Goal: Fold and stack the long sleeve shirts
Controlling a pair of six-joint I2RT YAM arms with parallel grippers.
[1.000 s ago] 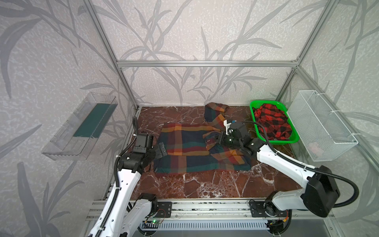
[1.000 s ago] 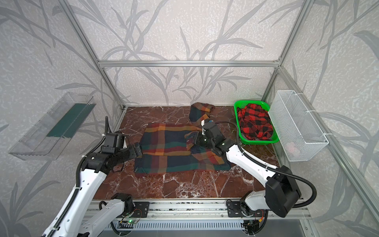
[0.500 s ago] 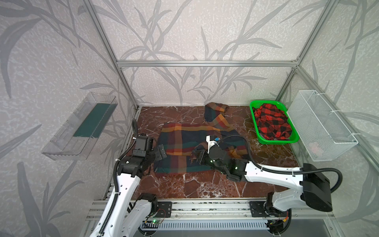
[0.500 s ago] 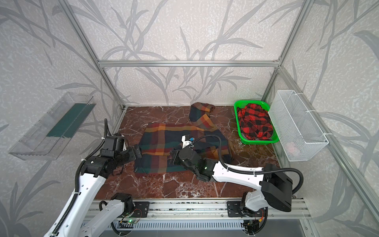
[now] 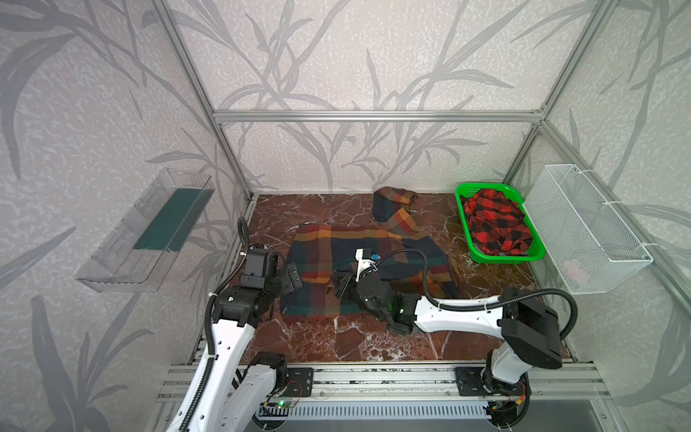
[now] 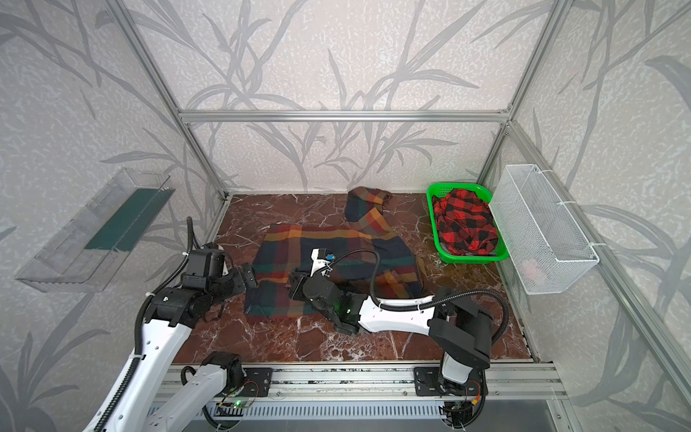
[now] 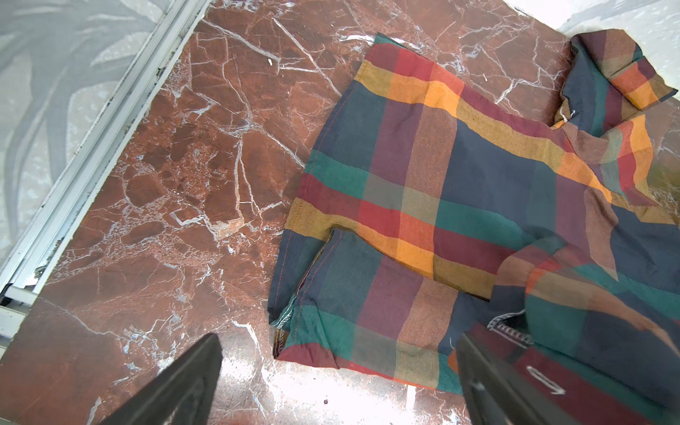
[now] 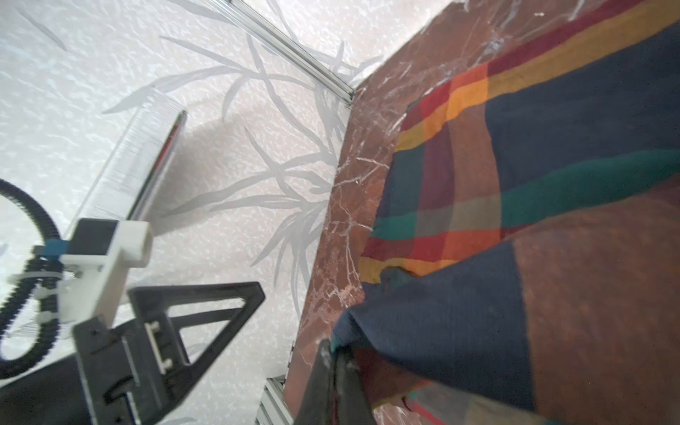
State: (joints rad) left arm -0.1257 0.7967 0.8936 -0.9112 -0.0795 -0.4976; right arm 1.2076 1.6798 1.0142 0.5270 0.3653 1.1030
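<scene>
Leaf-patterned walls (image 5: 374,67) and aluminium framing close in a red-brown marble desk (image 5: 329,209). Across its middle lies the multicolour plaid shirt (image 5: 329,258), mostly flat. One sleeve (image 5: 392,209) runs off toward 1 o'clock, its cuff bunched by the back wall. The right pincer (image 8: 333,364) is clenched on a navy edge of this shirt, toward the garment's 6 o'clock side. In both top views the wrist hides its tips. The left pincer (image 5: 294,276) stands released at the shirt's 9 o'clock edge, grasping nothing. In the left wrist view one finger (image 7: 176,386) is over bare marble and the other is over plaid cloth; whether it touches the cloth I cannot tell. The red-and-black check shirt (image 5: 497,224) sits crumpled in a green basket (image 5: 482,185) at 2 o'clock on the desk. A white wire basket (image 5: 583,232) hangs on the wall at 3 o'clock, and a clear tray (image 5: 146,232) at 9 o'clock.
</scene>
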